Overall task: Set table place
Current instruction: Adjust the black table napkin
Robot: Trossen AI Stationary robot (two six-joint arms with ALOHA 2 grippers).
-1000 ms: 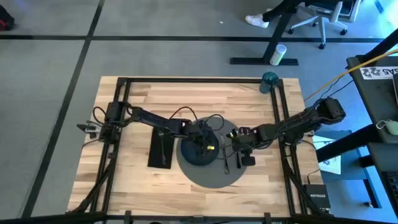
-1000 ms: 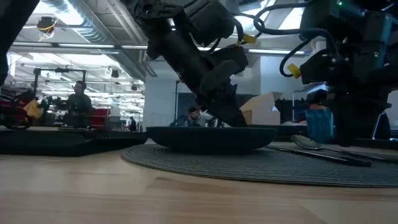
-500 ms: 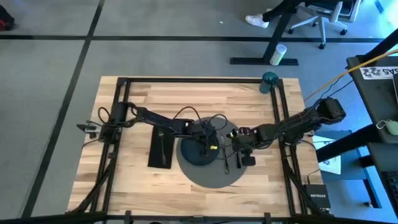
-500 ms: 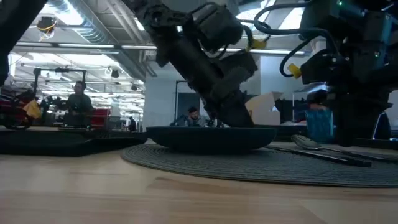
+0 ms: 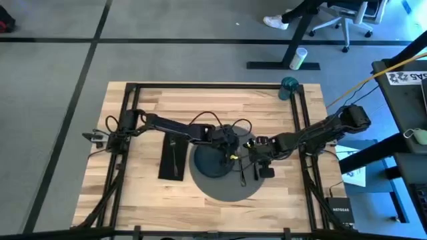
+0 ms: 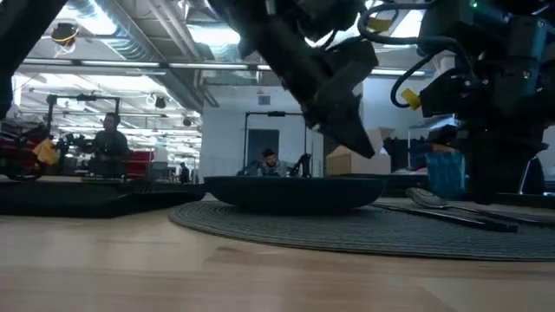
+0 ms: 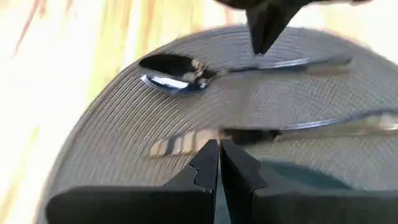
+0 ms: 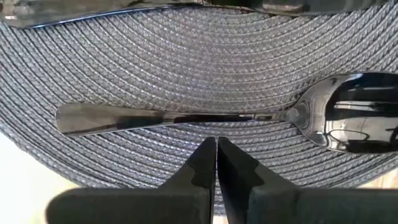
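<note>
Left gripper (image 5: 233, 148) hung closed and empty over the plate (image 5: 212, 162)'s right edge. Right gripper (image 5: 253, 157) was closed, empty, above the spoon (image 8: 186, 116) and knife (image 7: 280, 130) on the placemat (image 5: 227, 190). Napkin (image 5: 172, 158) with fork (image 5: 174, 155) lay left; teal cup (image 5: 289, 86) stood at the table (image 5: 153, 107)'s far corner.

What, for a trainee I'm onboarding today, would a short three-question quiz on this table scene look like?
1. True or false: the fork lies on the napkin.
2. The spoon rests on: A) the placemat; B) the napkin; C) bare wood.
3. Fill in: the teal cup stands at a ___ of the table.
Key: 1 true; 2 A; 3 corner.
</note>
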